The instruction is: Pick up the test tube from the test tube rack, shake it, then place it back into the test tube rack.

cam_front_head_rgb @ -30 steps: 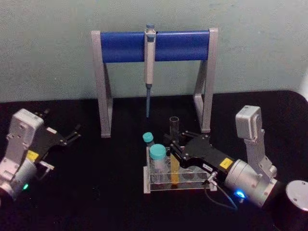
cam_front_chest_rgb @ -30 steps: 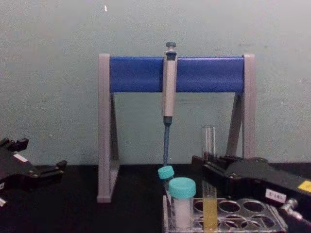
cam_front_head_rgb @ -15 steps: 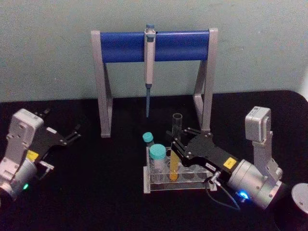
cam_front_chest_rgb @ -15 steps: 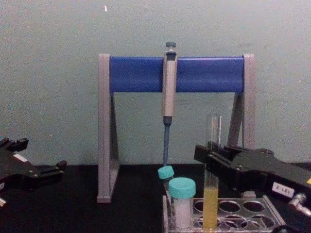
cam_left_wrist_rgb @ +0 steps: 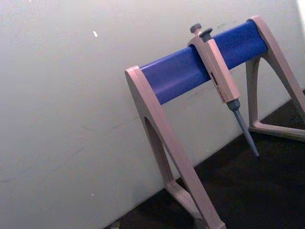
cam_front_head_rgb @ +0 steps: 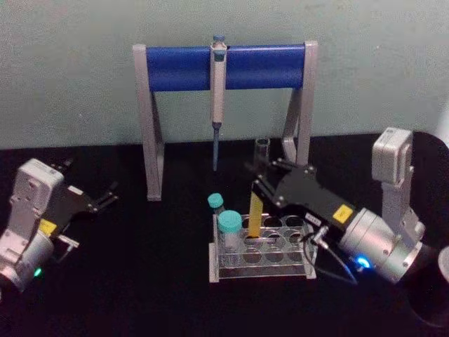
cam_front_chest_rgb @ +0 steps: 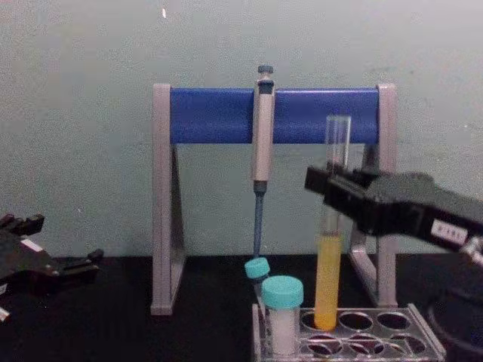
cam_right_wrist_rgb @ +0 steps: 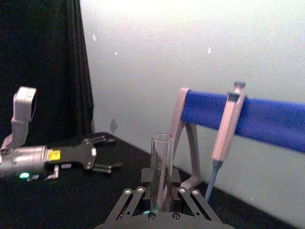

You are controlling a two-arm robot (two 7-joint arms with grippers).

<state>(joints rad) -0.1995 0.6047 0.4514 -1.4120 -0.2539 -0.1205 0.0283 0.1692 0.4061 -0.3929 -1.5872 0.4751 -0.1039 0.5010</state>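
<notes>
Jaws of right gripper (cam_front_chest_rgb: 332, 190) tight on upright test tube (cam_front_chest_rgb: 327, 271) over test tube rack (cam_front_head_rgb: 263, 271); left gripper's (cam_front_head_rgb: 105, 196) jaws apart.

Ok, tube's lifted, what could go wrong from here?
The test tube in the right tool is uncapped with yellow liquid: hard shaking may spill it. Its bottom looks barely above the rack; swinging sideways now could catch a hole's edge. The stand is close behind; a wide shake might hit it. The left tool sits parked.
</notes>
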